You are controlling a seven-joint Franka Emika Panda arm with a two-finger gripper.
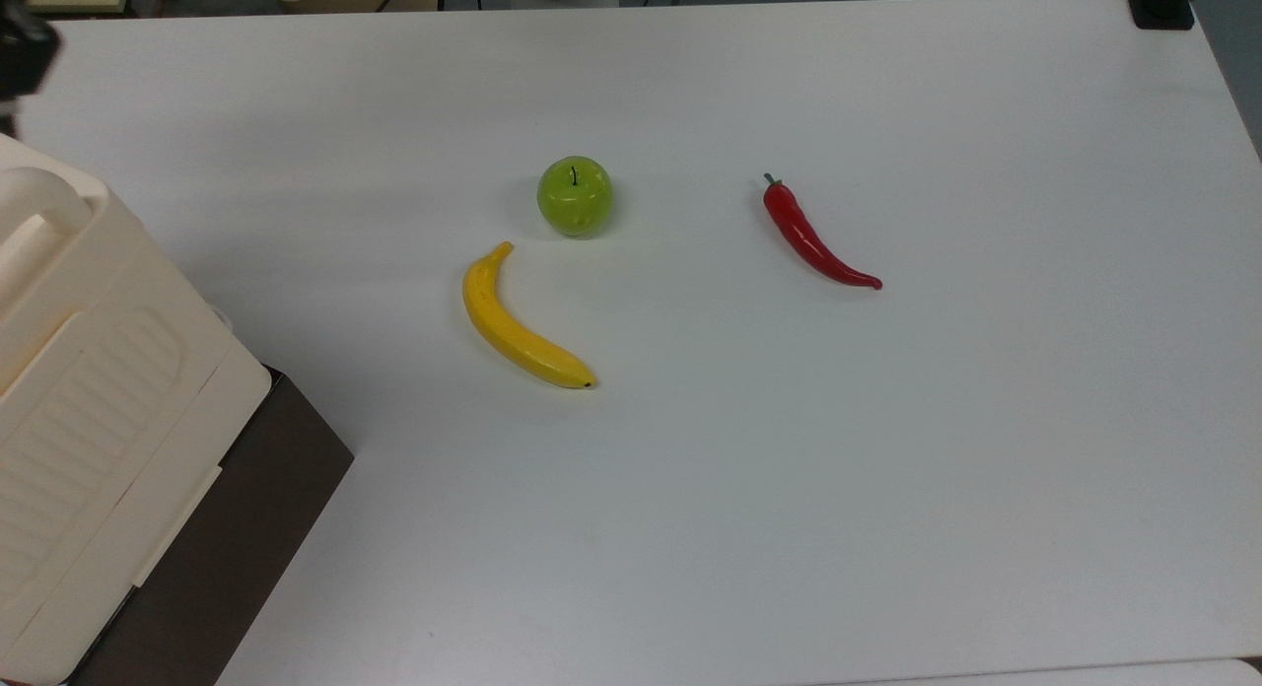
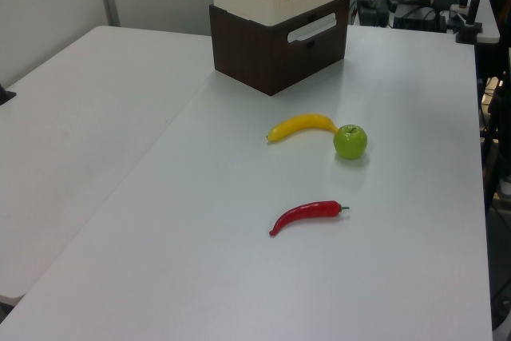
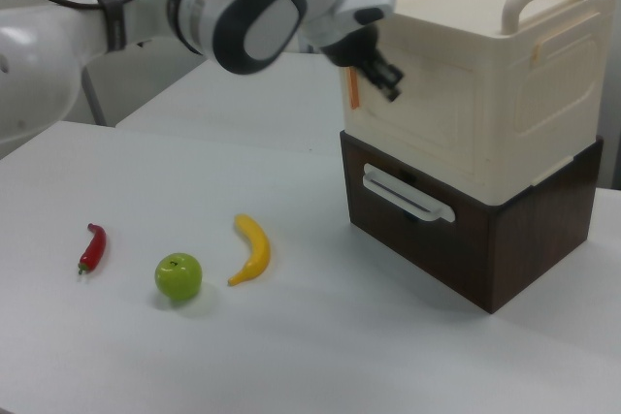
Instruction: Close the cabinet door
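Observation:
The cream cabinet (image 3: pixel 543 94) stands on its dark brown base (image 3: pixel 505 249) at the right view's right. Its cabinet door (image 3: pixel 437 123) is the flat face above the drawer handle, and it lies flush with the body, with an orange strip (image 3: pixel 354 94) at its left edge. My gripper (image 3: pixel 386 79) hangs in front of the door's upper left corner; whether it touches the door I cannot tell. In the top view the cabinet (image 1: pixel 89 390) fills the left edge, and a dark part of the arm (image 1: pixel 22 37) shows above it.
A yellow banana (image 1: pixel 518 321), a green apple (image 1: pixel 575 195) and a red chili (image 1: pixel 813 238) lie spread over the white table (image 1: pixel 887 469). A white drawer handle (image 3: pixel 408 193) juts from the brown base. My white arm (image 3: pixel 146 16) reaches in from the right view's left.

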